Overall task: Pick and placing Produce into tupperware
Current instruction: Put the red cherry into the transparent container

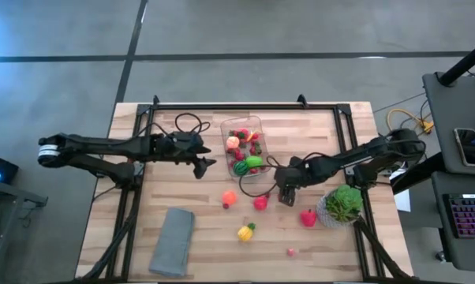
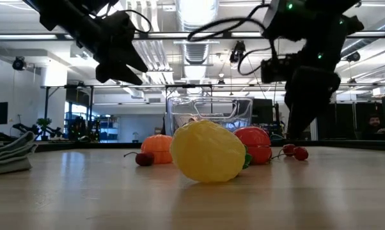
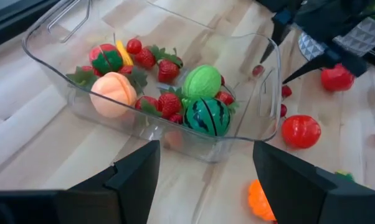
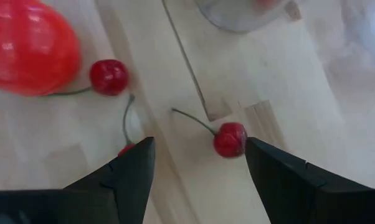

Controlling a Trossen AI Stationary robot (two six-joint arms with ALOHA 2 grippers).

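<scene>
In the high view the left arm stretches level from the left edge toward centre, its left gripper [image 1: 202,166] hanging just left of the clear tupperware [image 1: 257,125], fingers apart and empty. The tupperware sits at upper centre of the table [image 1: 316,244], holding a peach [image 3: 113,94], strawberries [image 3: 167,70], a lime-green fruit [image 3: 203,81] and a small watermelon [image 3: 207,116]. The right arm reaches in from the right edge, elbow bent, its right gripper [image 1: 286,195] pointing down just below the tupperware's lower right corner, fingers spread above cherries [image 4: 230,139], holding nothing. Loose produce lies below: an orange piece [image 1: 229,197], a red tomato [image 1: 260,203] and a yellow fruit [image 1: 245,232].
</scene>
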